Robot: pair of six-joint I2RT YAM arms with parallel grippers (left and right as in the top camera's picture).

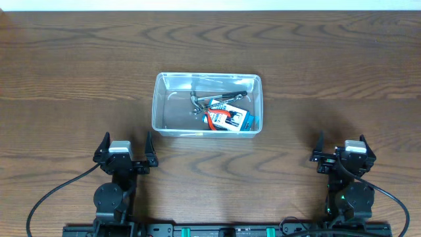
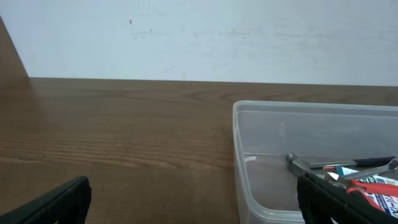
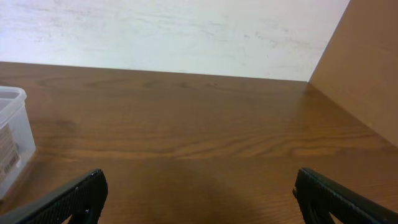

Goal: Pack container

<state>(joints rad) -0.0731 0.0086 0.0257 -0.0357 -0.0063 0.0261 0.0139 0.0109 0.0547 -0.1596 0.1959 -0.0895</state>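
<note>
The clear plastic container (image 1: 172,105) stands in the middle of the wooden table. Inside it lie hand tools: a claw hammer, a grey metal wrench (image 1: 217,99), a red-handled tool (image 1: 216,119) and a blue and white packet (image 1: 240,118). The container also shows in the left wrist view (image 2: 311,134) and its corner at the left edge of the right wrist view (image 3: 11,140). My left gripper (image 1: 125,146) is open and empty, near the front left, below the container. My right gripper (image 1: 343,148) is open and empty at the front right, well away from the container.
A white wall runs along the table's far edge (image 2: 199,37). A wooden side panel rises at the right (image 3: 367,68). Black cables trail from both arm bases at the front edge (image 1: 59,191).
</note>
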